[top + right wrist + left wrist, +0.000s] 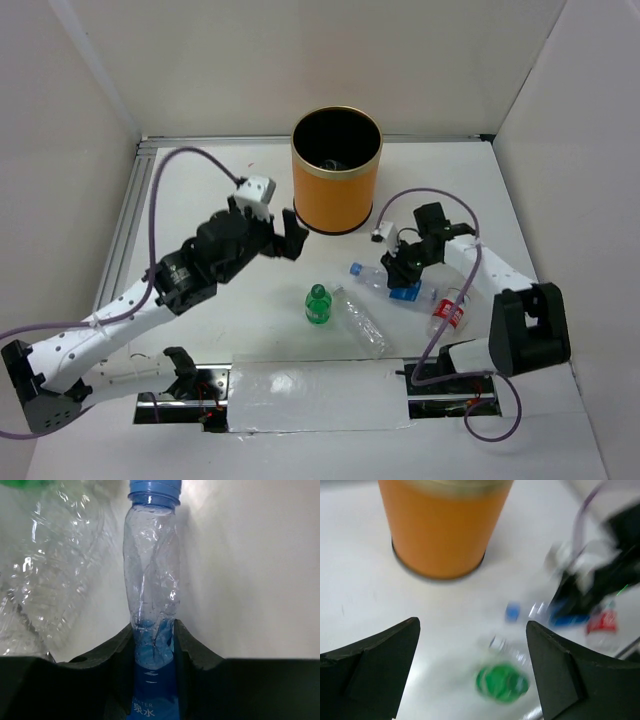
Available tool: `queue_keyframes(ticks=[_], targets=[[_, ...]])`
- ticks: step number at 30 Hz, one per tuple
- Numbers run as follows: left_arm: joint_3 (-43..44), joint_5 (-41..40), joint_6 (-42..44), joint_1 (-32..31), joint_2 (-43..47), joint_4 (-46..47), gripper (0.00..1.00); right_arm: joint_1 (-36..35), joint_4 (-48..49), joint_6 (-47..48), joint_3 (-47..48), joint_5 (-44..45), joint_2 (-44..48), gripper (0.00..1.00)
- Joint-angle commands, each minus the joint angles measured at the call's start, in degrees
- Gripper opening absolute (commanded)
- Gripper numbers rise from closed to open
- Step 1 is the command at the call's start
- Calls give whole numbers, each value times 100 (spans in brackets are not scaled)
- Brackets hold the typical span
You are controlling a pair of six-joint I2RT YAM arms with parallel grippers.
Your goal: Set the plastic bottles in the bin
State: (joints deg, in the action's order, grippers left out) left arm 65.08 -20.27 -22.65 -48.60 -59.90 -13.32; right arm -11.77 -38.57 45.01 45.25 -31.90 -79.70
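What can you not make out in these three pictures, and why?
Top view: the bin's contents, lost in its black interior.
Left wrist view: the green bottle and red-labelled bottle, blurred; labels unreadable.
Right wrist view: the blue-capped bottle's base, behind the right gripper and cut off by the bottom edge.

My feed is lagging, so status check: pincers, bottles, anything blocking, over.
Left pincer open, empty, near the bin. Right pincer shut on blue-capped bottle, lying on the table. Green bottle, clear bottle, red-labelled bottle loose nearby; none blocks the bin.
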Motion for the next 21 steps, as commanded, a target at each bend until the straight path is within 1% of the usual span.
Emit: queue_keyframes(ticks=[1,2,3,4,5,6,9,10,11,13,14,15,16,19,20,21], targets=[[-1074,-151,-853,-315,513,-216,100,315,-850,840,1018,-561,953,15],[-1294,-213,-1037,-395,680,-119,100,420,-959,1164,1464,-894,1113,13],[-1653,-284,-1135,-553,934,-40,100,630,-1029,1289,1686,-1088,1263,12],[-1796,-406,-1197,-632,1023,22,100,728,-1204,1430,1932,-1316,1508,11],[-1893,-460,-1319,-712,1076,23,100,816,-1206,1570,2169,-1806,1597,9],[-2015,-460,-1320,-782,1077,23,100,878,-1206,1572,2572,-2028,1659,9],[-2087,-767,-1425,-1168,1129,-170,100,878,-575,863,3285,-2794,1712,8],[-2218,-768,-1426,-1335,1130,-171,100,878,384,416,3384,-2900,1634,8],[-2271,-829,-1365,-1397,1182,-171,100,826,1029,-685,3385,-2970,1520,8],[-2490,-829,-1285,-1529,1182,47,100,625,2303,-1640,3507,-2893,1274,8],[-2561,-751,-1216,-1530,1182,145,100,519,3249,-2254,3603,-2831,864,8],[-2623,-689,-1111,-1530,1182,267,100,405,3494,-2391,3778,-2639,599,8],[-2736,-610,-1057,-1591,1182,451,100,143,3714,-2392,4215,-2550,74,8],[-2921,-557,-987,-1591,1121,646,100,-228,3900,-2392,4981,-2172,-641,8],[-2974,-557,-986,-1591,1042,725,100,-290,3901,-2392,5167,-2093,-1096,8],[-2975,-505,-926,-1591,1042,900,100,-343,3901,-2392,5369,-2005,-1326,8]])
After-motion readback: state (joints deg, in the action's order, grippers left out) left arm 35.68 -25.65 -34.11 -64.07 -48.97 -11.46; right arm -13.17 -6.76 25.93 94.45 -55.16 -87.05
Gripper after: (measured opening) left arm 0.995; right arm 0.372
